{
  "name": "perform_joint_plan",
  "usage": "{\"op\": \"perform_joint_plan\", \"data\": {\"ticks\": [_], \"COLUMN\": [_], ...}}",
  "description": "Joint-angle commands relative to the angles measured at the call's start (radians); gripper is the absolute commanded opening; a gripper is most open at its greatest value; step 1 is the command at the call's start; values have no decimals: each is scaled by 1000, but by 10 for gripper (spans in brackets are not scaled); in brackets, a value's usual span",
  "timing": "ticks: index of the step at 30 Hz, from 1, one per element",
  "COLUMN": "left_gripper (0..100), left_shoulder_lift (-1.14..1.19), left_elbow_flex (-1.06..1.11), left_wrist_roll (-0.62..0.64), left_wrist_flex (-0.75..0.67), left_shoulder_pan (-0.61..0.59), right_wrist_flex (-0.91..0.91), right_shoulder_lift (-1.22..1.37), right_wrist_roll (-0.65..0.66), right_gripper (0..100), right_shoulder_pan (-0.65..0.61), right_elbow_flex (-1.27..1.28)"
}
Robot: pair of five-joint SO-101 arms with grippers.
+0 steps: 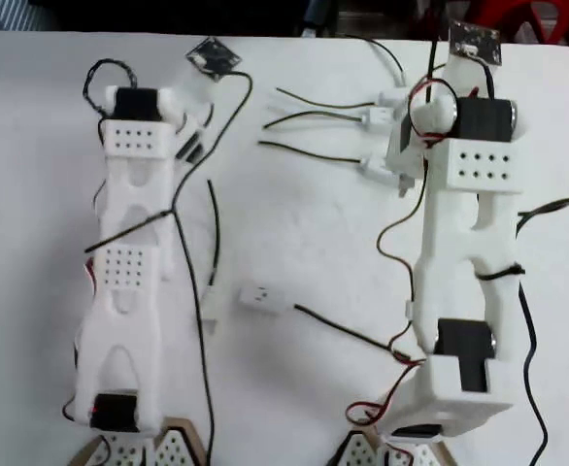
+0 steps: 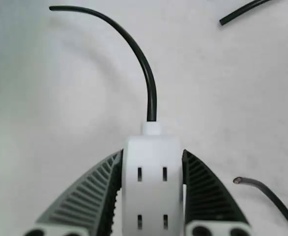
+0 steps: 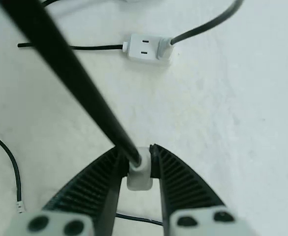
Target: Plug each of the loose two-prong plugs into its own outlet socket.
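Note:
My left gripper (image 2: 151, 160) is shut on a white outlet socket (image 2: 151, 187), its slots facing the camera and its black cord (image 2: 146, 73) curving away over the table. My right gripper (image 3: 138, 152) is shut on a small white plug (image 3: 140, 178) with a black cord (image 3: 70, 73) rising toward the camera. Beyond it another white outlet socket (image 3: 146, 47) lies flat on the table, apart from the plug. In the high view that socket (image 1: 263, 297) lies between the two arms. White outlet sockets (image 1: 377, 118) (image 1: 374, 165) with thin black cords lie beside the right arm (image 1: 464, 223).
The white table (image 1: 304, 223) carries several loose black cords: one from the lying socket (image 1: 343, 330), and stray ends (image 2: 262, 189) (image 2: 242, 11) near the left gripper. The left arm (image 1: 129, 243) stretches along the left side. The table's far edge (image 1: 284, 35) is at the top.

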Motion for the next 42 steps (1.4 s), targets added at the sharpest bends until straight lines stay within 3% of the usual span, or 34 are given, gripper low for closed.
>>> {"op": "perform_joint_plan", "data": {"ticks": [1, 17, 22, 33, 38, 42], "left_gripper": [116, 116, 116, 116, 116, 116], "left_shoulder_lift": [-94, -99, -206, -694, -852, -960], "left_elbow_flex": [55, 175, 244, 833, 1140, 1421], "left_wrist_roll": [-17, -18, -12, 8, 8, 8], "left_wrist_flex": [5, 5, 5, -14, -132, -305], "left_shoulder_pan": [-13, -38, -39, -36, -19, -5], "right_wrist_flex": [-15, -214, -291, -308, -306, -306], "right_shoulder_lift": [-62, -61, -61, -70, -82, -102], "right_wrist_roll": [37, 58, 55, 58, 58, 58], "right_gripper": [17, 17, 17, 17, 17, 17], "right_shoulder_pan": [-42, -101, -122, -170, -170, -170], "right_elbow_flex": [37, 233, 316, 391, 393, 411]}}
